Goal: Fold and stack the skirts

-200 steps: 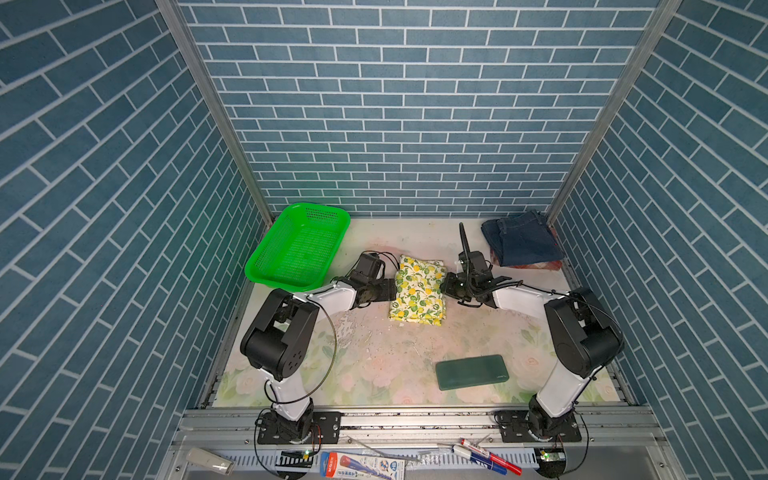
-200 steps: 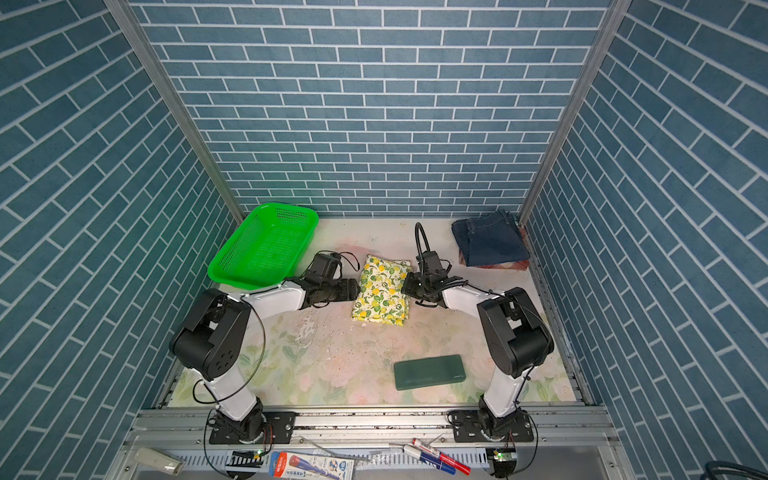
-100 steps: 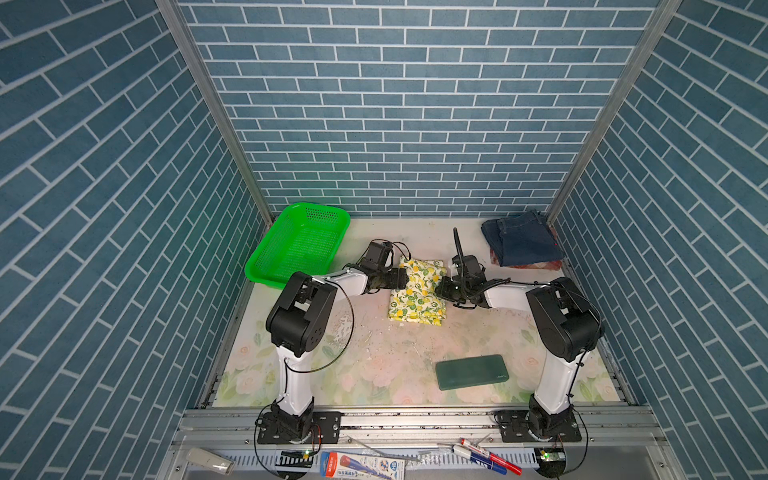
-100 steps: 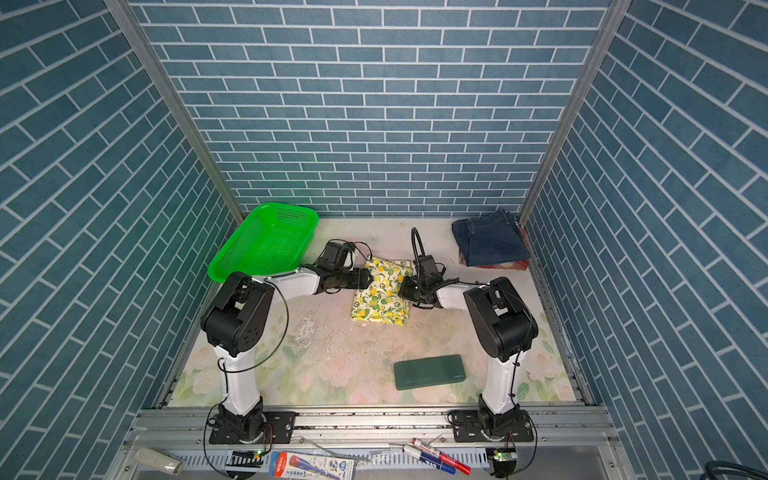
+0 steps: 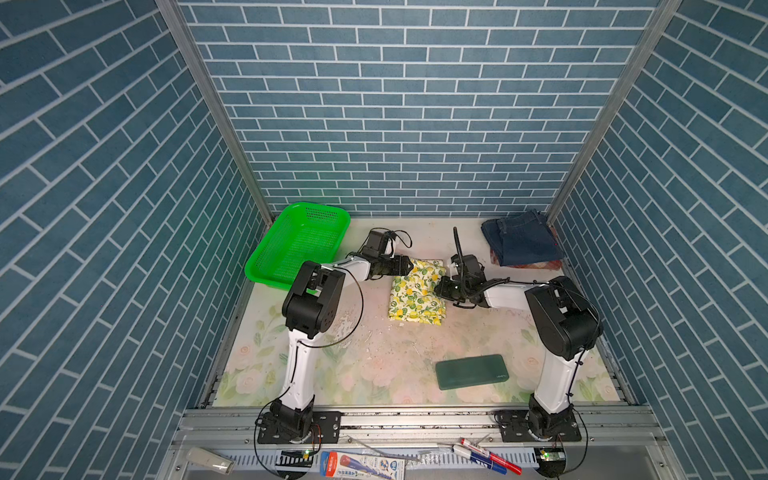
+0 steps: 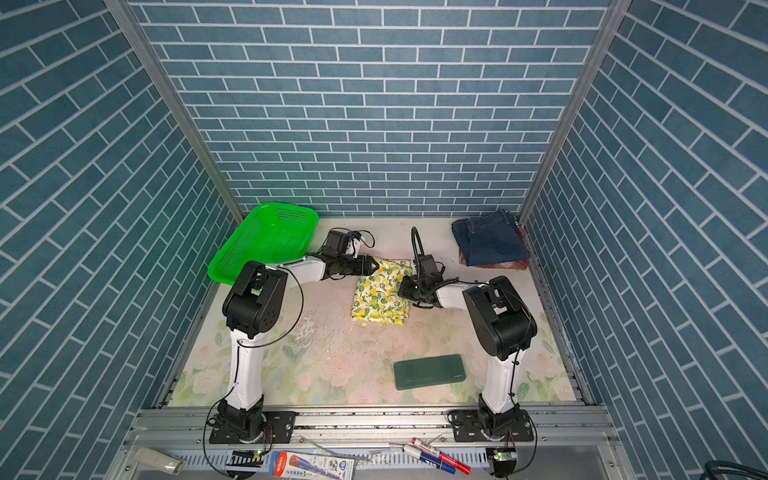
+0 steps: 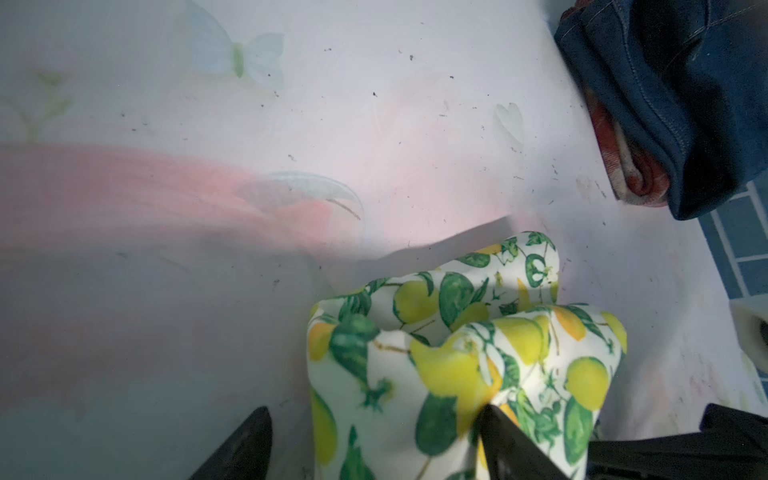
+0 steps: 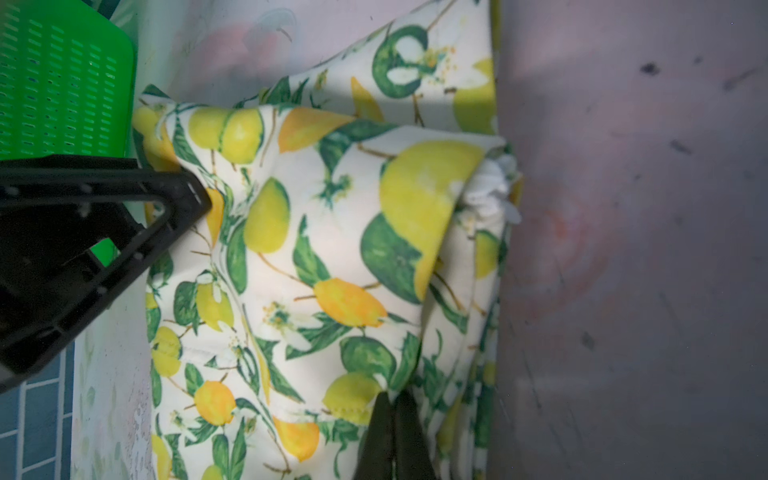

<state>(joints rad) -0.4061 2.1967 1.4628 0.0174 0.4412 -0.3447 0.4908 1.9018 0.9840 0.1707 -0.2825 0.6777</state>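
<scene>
At ten o'clock on the counter (image 5: pixel 374 365) stood the green basket (image 5: pixel 303 245), with no cloth in it. Just right of it, the left pincer (image 7: pixel 374 409) sat low at the eleven-o'clock corner of the lemon skirt (image 5: pixel 417 295). Its jaws were wide and straddled a puffed-up corner of cloth: one finger touched the print and the other stood clear, so nothing was gripped. The lemon skirt lay at the counter's centre, folded into a plump rectangular pad with its layered edges showing. At its three-o'clock edge the right pincer (image 8: pixel 392 399) was closed tight, apparently nipping a thin bit of hem. In the one-o'clock corner the denim skirt (image 5: pixel 521 243) lay folded on the plaid skirt (image 7: pixel 623 166), of which only a rust-and-cream edge showed. The lemon skirt looked light, limp and smooth, so its layers would likely slide and fall open if it were lifted by a single ply or one corner. The safer hold seemed to be through every layer at two opposite edges, carried low and level. The denim, stiffer and heavier, should make a steady base.
</scene>
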